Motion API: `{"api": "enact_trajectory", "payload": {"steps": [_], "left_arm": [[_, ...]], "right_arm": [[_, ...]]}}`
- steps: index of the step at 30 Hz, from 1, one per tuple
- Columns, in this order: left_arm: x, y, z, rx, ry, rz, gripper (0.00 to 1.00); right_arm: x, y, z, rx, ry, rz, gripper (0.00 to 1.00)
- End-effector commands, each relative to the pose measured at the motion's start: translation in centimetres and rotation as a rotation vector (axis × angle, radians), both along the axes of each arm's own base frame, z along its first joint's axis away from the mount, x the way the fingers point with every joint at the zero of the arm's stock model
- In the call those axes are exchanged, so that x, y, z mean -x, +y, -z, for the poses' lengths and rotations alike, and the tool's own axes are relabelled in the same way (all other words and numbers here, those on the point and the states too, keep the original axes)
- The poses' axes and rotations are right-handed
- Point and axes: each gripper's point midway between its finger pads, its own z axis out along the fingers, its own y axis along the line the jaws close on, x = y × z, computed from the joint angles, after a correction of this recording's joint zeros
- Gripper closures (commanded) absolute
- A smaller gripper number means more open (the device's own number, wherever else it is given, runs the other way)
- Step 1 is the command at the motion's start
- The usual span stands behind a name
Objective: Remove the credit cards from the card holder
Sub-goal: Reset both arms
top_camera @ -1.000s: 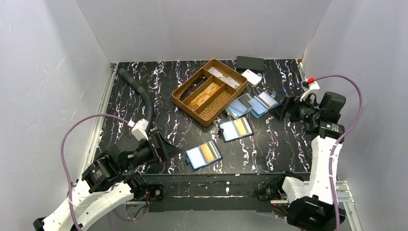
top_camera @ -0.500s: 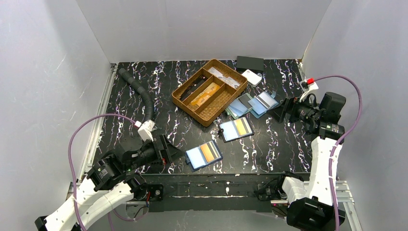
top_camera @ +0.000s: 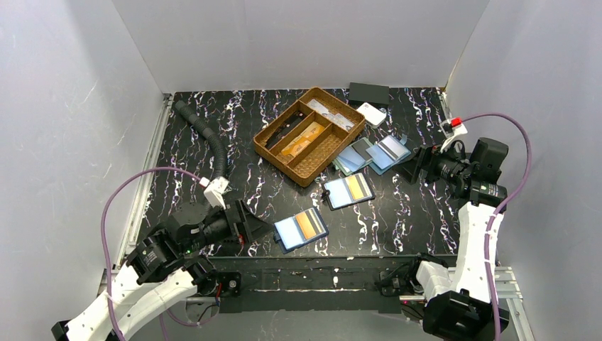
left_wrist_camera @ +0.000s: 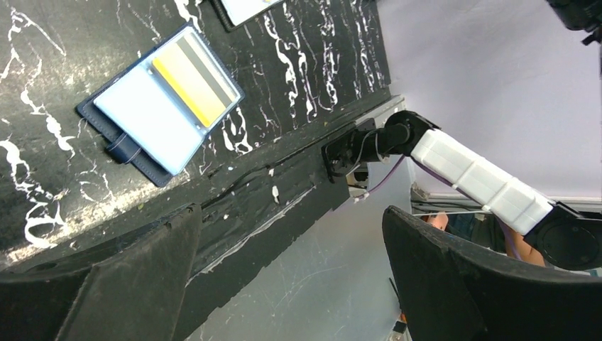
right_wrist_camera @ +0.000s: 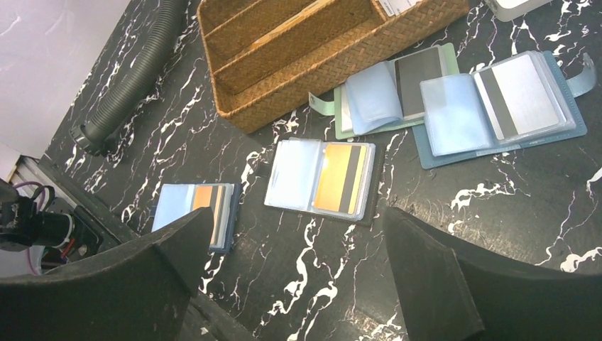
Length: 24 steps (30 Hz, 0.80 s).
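Two open card holders lie near the table's front. The nearer blue one (top_camera: 300,229) shows an orange credit card (top_camera: 307,224). The dark one (top_camera: 348,190) shows a yellow-orange credit card (top_camera: 355,187). My left gripper (top_camera: 254,224) is open and empty, just left of the nearer holder. That holder (left_wrist_camera: 167,106) and its yellow card (left_wrist_camera: 190,79) also show in the left wrist view, beyond the left gripper (left_wrist_camera: 291,213). My right gripper (top_camera: 419,162) is open and empty at the right. In the right wrist view the right gripper (right_wrist_camera: 298,217) looks over both holders (right_wrist_camera: 323,177) (right_wrist_camera: 193,209).
A wicker basket (top_camera: 309,133) with compartments stands mid-table. Beside it lie a green holder (top_camera: 353,155) and a blue holder (top_camera: 388,152) with grey and white cards. A black corrugated hose (top_camera: 213,145) lies at left. A black box (top_camera: 369,93) and a white case (top_camera: 371,114) sit at the back.
My left arm has moved right, bringing its open gripper closer to the nearer holder. My right gripper has barely moved. The holders have not moved.
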Motion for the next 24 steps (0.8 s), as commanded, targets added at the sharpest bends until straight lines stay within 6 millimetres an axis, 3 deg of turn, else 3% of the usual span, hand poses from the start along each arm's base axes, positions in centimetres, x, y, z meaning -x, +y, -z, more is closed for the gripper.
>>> {"api": "enact_trajectory", "payload": {"steps": [1, 8, 14, 24], "left_arm": [[-0.4, -0.6, -0.8, 0.045, -0.050, 0.013, 0.02], [-1.3, -2.4, -1.1, 0.068, -0.068, 0.054, 0.02], [-1.5, -2.7, -1.2, 0.111, -0.038, 0.027, 0.02], [-2.8, -4.2, 1.8, 0.104, 0.050, -0.010, 0.02]], "right_arm": [[-0.3, 0.1, -0.4, 0.011, -0.038, -0.031, 0.02], [-1.0, 0.2, -0.4, -0.005, -0.021, -0.084, 0.02], [-0.9, 0.9, -0.5, -0.034, -0.041, -0.150, 0.02], [-0.9, 1.3, 2.9, -0.057, -0.053, -0.204, 0.02]]}}
